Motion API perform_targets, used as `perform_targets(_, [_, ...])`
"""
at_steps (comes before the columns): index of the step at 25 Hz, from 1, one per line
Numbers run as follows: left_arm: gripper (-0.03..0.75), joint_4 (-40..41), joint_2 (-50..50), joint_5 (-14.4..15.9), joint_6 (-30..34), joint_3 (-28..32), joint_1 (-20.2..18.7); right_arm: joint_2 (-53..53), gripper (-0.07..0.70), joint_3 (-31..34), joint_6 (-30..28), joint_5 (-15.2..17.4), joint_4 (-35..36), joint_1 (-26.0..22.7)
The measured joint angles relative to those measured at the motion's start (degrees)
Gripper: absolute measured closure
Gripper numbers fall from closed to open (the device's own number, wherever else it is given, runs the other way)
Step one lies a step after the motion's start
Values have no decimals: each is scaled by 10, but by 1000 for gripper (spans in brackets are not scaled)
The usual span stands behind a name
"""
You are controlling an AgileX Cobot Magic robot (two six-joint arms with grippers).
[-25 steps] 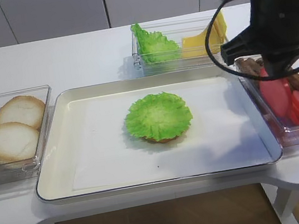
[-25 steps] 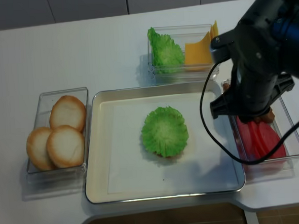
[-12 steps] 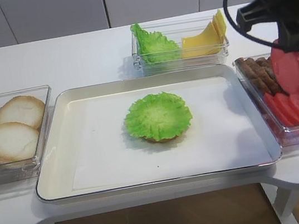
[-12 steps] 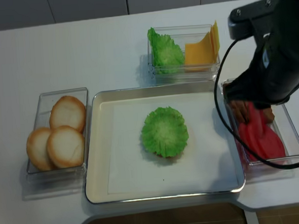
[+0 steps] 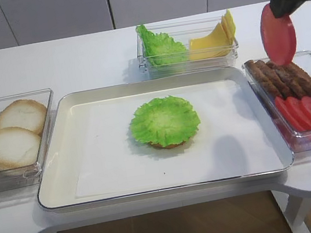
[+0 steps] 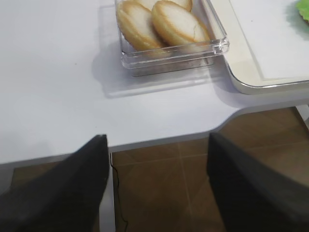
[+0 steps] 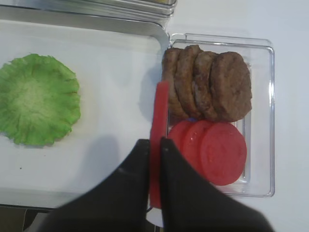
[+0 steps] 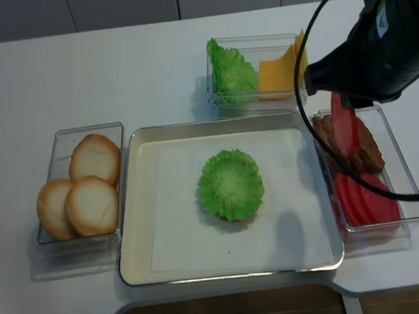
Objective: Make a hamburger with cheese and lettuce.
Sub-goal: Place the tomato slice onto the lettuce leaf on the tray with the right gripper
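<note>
The hamburger [image 5: 164, 121], a tan bun base under a ruffled green leaf, lies in the middle of the tray [image 5: 57, 166]; it also shows in the right wrist view [image 7: 37, 106] and the realsense view [image 8: 230, 184]. My right gripper [image 7: 154, 142] is shut on a red tomato slice [image 5: 278, 33] that hangs on edge high above the right container [image 8: 406, 180]. Spare lettuce [image 5: 160, 48] and the yellow cheese slices [image 5: 211, 40] stand in the back container. My left gripper [image 6: 157, 140] is open and empty over the table's front left edge.
A clear container of pale bun halves [image 5: 6, 139] stands left of the tray. The right container holds brown patties [image 5: 287, 76] and several tomato slices [image 5: 310, 114]. White paper lines the tray.
My right gripper has risen out of the right container with the tomato slice in it and now holds it high above. The hamburger has not moved.
</note>
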Motion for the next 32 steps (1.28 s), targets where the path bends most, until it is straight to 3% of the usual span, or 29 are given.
perform_targets(8, [249,0,0,0,0,0,0,30,600,-3,5,0,-15,66])
perform_targets(17, [249,0,0,0,0,0,0,101,600,-15,18,-47,-38,131])
perform_targets(25, [249,0,0,0,0,0,0,189,600,-86,17,-51,-91,141])
perform_targets(32, [249,0,0,0,0,0,0,246,600,-111,2,-46,-95,141])
